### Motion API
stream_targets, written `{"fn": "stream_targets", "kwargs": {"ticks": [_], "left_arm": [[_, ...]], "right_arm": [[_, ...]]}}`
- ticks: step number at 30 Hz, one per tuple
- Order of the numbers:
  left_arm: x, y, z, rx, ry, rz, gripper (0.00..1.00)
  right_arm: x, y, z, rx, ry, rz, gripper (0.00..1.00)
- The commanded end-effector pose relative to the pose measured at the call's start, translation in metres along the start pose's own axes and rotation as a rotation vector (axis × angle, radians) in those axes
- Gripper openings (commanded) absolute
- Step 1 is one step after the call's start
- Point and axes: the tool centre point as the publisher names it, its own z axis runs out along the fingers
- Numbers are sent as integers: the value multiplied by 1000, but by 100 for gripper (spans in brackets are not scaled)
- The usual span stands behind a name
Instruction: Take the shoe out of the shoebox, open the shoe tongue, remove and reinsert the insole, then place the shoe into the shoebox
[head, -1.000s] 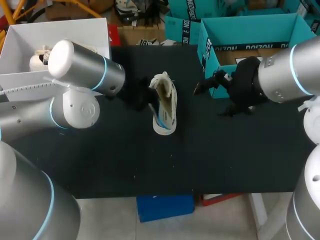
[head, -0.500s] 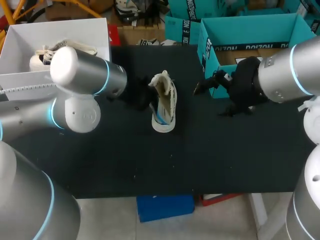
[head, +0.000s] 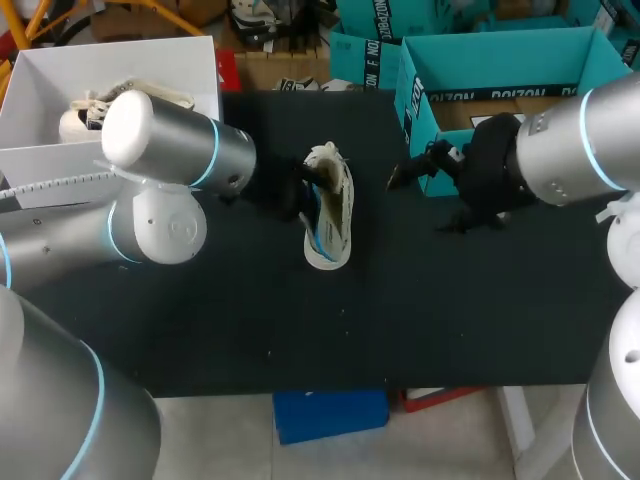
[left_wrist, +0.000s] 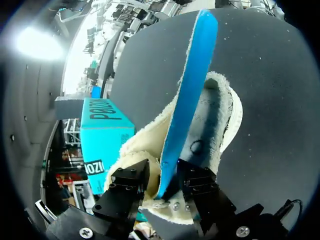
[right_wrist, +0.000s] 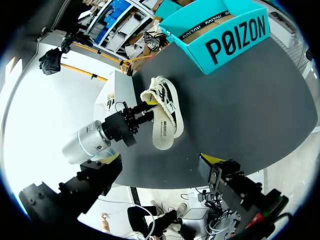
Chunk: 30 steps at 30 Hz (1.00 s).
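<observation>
A cream sneaker (head: 329, 215) stands on its sole on the black table (head: 200, 330), a blue insole (head: 318, 222) standing in its opening. My left gripper (head: 298, 195) is at the shoe's collar. In the left wrist view the insole (left_wrist: 192, 85) runs out between that gripper's (left_wrist: 162, 182) fingers into the shoe (left_wrist: 222, 117); the jaws stand a little apart, one finger clear of the insole. My right gripper (head: 400, 176) hangs wide open beside the teal shoebox (head: 500, 60), nothing in it. From the right wrist view the shoe (right_wrist: 165, 117) lies well ahead of the right gripper (right_wrist: 161, 159).
A white box (head: 60, 95) with another cream shoe (head: 90, 110) stands at the back left, behind my left arm. Smaller teal boxes (head: 360, 55) sit along the table's far edge. Bare black table stretches in front of the shoe.
The left gripper's fingers have parted from the insole. The shoe has tipped slightly and the insole sits deeper in it. The right arm has kept still.
</observation>
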Motion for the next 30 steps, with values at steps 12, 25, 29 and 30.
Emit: {"fn": "stream_targets", "kwargs": {"ticks": [12, 25, 29, 30], "left_arm": [[-1, -24, -21, 168, -12, 1, 44], [7, -44, -30, 268, 84, 35, 19], [10, -46, -30, 291, 113, 41, 0], [12, -47, -29, 299, 128, 44, 0]], "right_arm": [[1, -1, 1, -2, -3, 1, 100], [1, -1, 1, -2, -3, 1, 100], [1, -1, 1, -2, -3, 1, 100], [1, -1, 1, -2, -3, 1, 100]]}}
